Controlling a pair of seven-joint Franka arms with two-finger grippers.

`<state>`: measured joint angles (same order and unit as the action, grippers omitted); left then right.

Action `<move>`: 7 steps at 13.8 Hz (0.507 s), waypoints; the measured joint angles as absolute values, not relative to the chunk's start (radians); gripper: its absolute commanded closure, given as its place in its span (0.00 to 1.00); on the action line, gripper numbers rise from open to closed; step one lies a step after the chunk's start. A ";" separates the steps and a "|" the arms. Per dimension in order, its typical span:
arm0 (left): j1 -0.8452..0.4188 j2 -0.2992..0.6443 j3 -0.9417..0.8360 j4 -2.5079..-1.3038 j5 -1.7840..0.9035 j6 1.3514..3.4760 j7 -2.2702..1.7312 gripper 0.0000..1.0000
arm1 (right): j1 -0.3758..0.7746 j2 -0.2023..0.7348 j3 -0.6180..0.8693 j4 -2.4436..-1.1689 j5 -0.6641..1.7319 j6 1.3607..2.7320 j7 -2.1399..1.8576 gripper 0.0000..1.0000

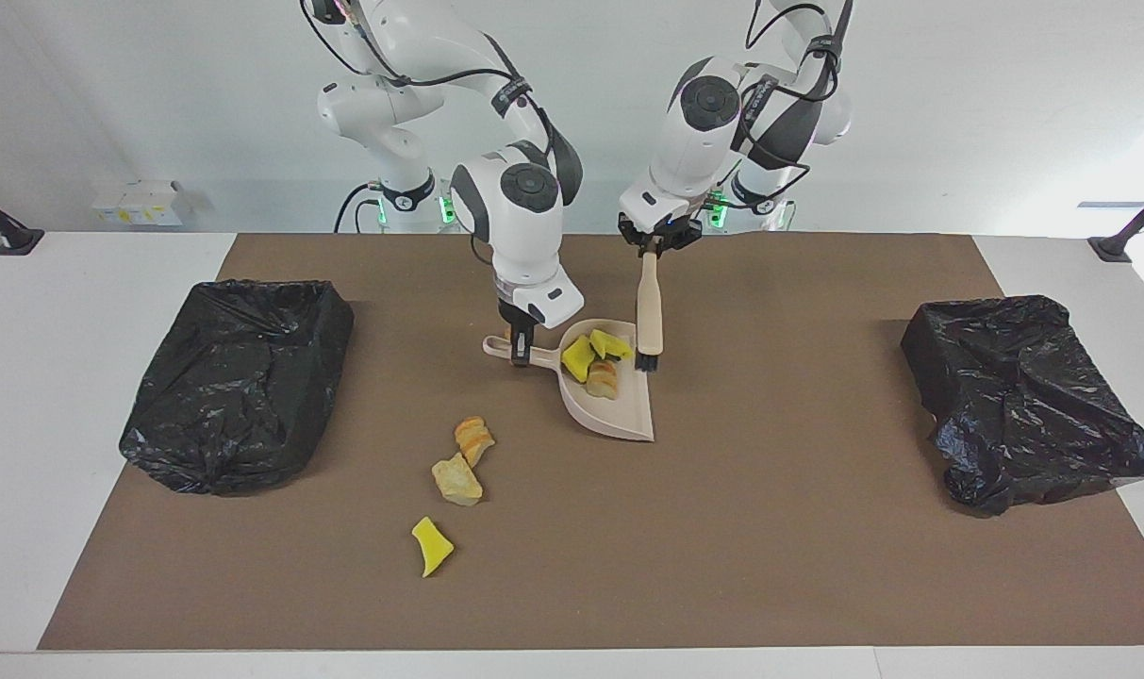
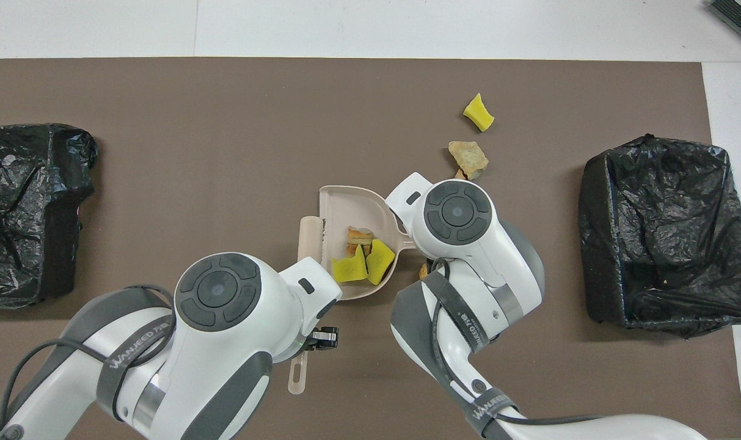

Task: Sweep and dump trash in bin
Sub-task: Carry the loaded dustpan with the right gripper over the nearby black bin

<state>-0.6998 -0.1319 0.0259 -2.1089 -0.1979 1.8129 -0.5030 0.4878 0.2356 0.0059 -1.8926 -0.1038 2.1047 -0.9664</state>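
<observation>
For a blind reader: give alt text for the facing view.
The right tool grips the dustpan handle; three scraps lie in it. The left tool holds the brush at its edge. Four scraps lie on the mat, between two bins.

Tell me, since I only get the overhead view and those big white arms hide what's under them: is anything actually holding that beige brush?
Observer: Yes. The left gripper grips the top of the brush handle, and the brush is held roughly level.
Operator: And the scoop?
Observer: The right gripper is shut on the dustpan handle.
Operator: Which way do the bristles face?
Observer: Straight down, at the dustpan's rim, beside the scraps lying in it.
</observation>
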 measured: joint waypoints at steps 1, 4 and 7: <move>-0.701 -0.139 0.022 -2.110 -0.198 1.804 -0.524 1.00 | 0.479 0.234 0.006 -1.890 -0.101 2.105 -0.966 1.00; -0.703 -0.153 0.004 -2.124 -0.198 1.746 -0.566 1.00 | 0.445 0.224 0.005 -1.878 -0.074 2.104 -0.967 1.00; -0.721 -0.207 -0.018 -2.210 -0.198 1.733 -0.584 1.00 | 0.405 0.208 0.004 -1.839 -0.045 2.054 -1.014 1.00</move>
<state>-0.7207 -0.2073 -0.0183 -2.2104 -0.1979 1.7327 -0.5843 0.4055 0.2081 0.0039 -1.8393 -0.0450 2.0537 -1.0141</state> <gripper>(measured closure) 0.740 0.687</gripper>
